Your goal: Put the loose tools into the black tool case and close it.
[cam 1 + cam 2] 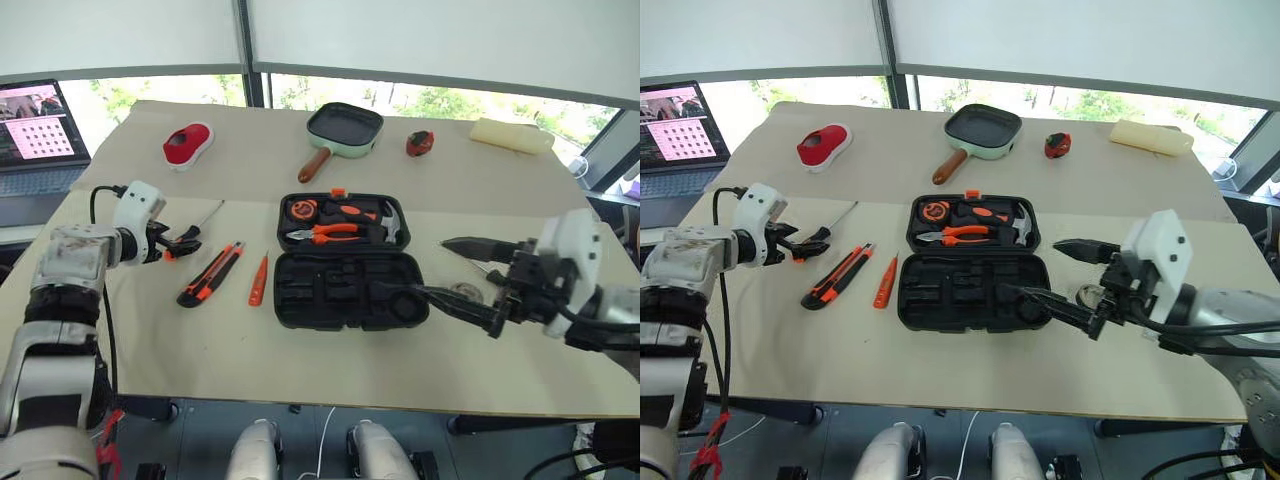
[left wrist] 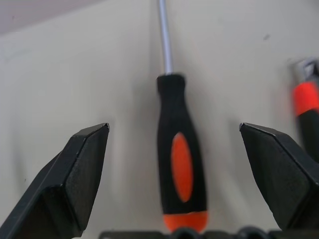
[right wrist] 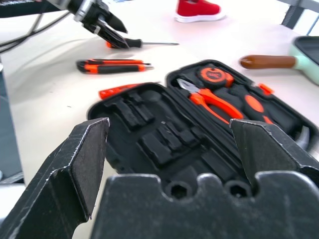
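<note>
Beige tabletop (image 1: 250,370) with open black tool case (image 1: 345,262) at centre; screwdriver (image 2: 180,159) between spread left gripper (image 1: 185,240) fingers, untouched; right gripper (image 1: 470,280) wide open beside case, empty.

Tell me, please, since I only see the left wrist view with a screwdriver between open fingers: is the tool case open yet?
Observer: Yes, the black tool case lies open, to the right of your screwdriver.
Operator: Thank you. Is anything in it?
Observer: The far half holds orange-handled pliers; the near half's recesses look empty.
Operator: Where is the other arm?
Observer: The right gripper is open, hovering at the case's right side.
</note>
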Tool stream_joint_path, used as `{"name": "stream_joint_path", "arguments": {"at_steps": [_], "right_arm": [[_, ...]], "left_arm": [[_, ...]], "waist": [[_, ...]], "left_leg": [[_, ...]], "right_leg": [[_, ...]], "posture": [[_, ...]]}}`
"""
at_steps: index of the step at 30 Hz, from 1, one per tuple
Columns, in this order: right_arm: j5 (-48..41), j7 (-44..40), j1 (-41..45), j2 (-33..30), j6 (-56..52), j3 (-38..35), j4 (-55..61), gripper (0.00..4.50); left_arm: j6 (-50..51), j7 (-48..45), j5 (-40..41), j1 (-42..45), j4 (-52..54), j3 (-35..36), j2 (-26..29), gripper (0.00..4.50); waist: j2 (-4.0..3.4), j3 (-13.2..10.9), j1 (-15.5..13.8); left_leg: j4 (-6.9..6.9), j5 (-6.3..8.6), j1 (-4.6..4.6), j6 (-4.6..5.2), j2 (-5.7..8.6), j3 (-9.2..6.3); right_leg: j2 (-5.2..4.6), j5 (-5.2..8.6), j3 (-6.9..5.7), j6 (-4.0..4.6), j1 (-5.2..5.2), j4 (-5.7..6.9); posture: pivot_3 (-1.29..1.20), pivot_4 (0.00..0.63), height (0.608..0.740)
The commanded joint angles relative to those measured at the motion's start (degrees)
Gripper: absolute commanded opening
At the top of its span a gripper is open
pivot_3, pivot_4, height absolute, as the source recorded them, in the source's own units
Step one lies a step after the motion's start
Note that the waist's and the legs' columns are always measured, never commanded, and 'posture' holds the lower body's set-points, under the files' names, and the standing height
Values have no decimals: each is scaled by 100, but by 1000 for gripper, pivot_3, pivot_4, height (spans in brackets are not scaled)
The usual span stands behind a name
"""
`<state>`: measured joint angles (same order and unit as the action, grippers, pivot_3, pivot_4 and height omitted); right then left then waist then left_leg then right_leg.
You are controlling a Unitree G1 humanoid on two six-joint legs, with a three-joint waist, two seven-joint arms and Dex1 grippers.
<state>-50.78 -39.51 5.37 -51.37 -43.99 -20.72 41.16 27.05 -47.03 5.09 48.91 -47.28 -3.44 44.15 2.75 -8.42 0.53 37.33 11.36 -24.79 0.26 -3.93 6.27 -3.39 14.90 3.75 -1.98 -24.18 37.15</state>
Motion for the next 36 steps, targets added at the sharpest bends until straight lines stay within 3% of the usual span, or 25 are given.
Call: {"name": "stream_joint_path", "arguments": {"at_steps": [1,2,5,13,17,22,26,29,36], "right_arm": [[-19,107,45,26,83,-8,157,4488],[-59,109,40,28,68,0,172,4488],[-134,123,48,28,59,24,221,4500],[141,149,-150,23,158,3,143,4500],[329,81,-369,0,240,-74,136,4500],[426,-108,-727,-106,270,-158,308,4500],[475,-256,-892,-151,307,-159,390,4500],[485,-173,-905,-88,305,-132,441,4500],[519,133,-1168,188,301,-218,567,4500]], "left_arm": [[-374,71,-249,196,-508,-40,-137,4500],[-467,95,-294,213,-641,-47,-177,4500],[-668,53,-328,228,-951,-25,-284,3785],[-1083,-55,-343,424,-1251,63,-288,885],[-1343,-724,-148,598,-869,174,-258,886],[-1626,-2944,471,622,1197,-129,-330,886],[-1788,-3350,271,676,1720,-588,-620,886],[-2399,-3461,-187,769,1546,-1165,-1030,886],[-3295,-2857,-996,1176,307,-1684,-1713,886]], "waist": [[0,0,-30],[0,0,-49],[-1,1,-73],[1,3,-74],[2,3,-73],[17,-6,-151],[8,-1,-125],[3,1,-97],[5,-1,-68]], "left_leg": [[5,1,-3,1,0,0],[14,2,-5,3,-2,-3],[40,6,-6,9,-4,-3],[55,0,18,5,-4,-5],[57,-1,11,5,-3,-5],[80,-1,-41,5,-5,-23],[97,7,-42,18,-4,-26],[99,7,-38,18,-3,-34],[103,7,-46,19,2,-59]], "right_leg": [[0,-1,-1,-1,0,1],[0,-1,-5,-2,2,4],[-1,-2,-6,-4,7,17],[-1,-2,-3,-2,12,69],[-1,-2,-2,-2,6,72],[-1,-2,-26,-2,-17,67],[-4,-2,-28,-7,0,54],[1,-2,-26,-8,1,59],[5,-1,-28,-8,0,56]], "posture": [[0,150,740],[0,150,740],[0,150,740],[0,150,740],[0,150,740],[0,150,740],[0,150,740],[0,150,740],[0,150,740]]}}
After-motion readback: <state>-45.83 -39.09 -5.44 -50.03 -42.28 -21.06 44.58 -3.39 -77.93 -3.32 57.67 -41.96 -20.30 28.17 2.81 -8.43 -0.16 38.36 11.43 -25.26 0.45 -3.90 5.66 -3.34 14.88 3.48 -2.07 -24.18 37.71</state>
